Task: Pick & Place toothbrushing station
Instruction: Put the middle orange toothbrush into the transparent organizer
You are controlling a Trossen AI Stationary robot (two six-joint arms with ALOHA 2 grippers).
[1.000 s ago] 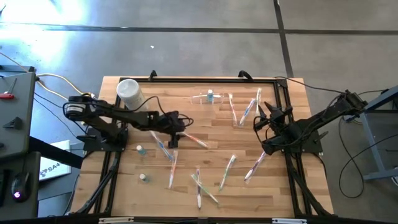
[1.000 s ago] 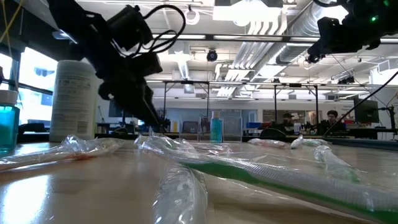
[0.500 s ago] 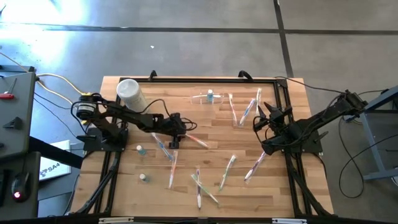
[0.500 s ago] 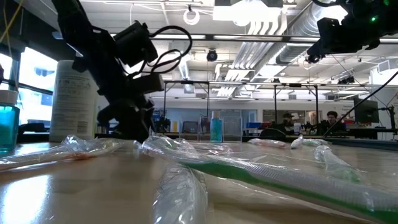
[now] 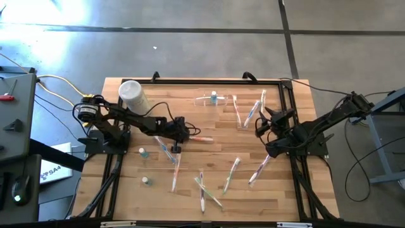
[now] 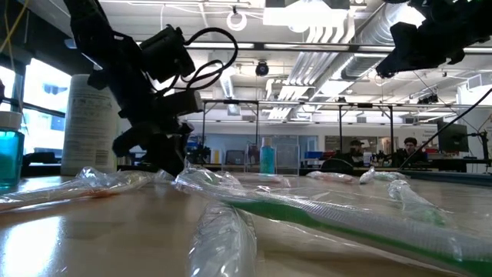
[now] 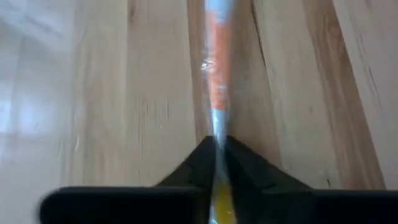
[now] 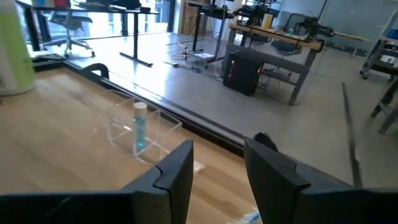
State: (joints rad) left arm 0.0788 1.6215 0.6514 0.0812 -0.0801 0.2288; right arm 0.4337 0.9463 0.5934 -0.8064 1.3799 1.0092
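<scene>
Pick step — left hand [image 7: 217, 163] pinched shut on an orange wrapped toothbrush [image 7: 216, 93]; next, lift toward the clear station [image 5: 213, 100]; right hand [image 8: 219, 163] part open, empty.

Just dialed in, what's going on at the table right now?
The left gripper is down at the table's middle, shut on a wrapped orange toothbrush lying on the wood. The right gripper hangs above the right side with its fingers apart, holding nothing. The clear holder, with a small blue bottle in it, sits untouched at the far edge. Other wrapped toothbrushes lie scattered about.
</scene>
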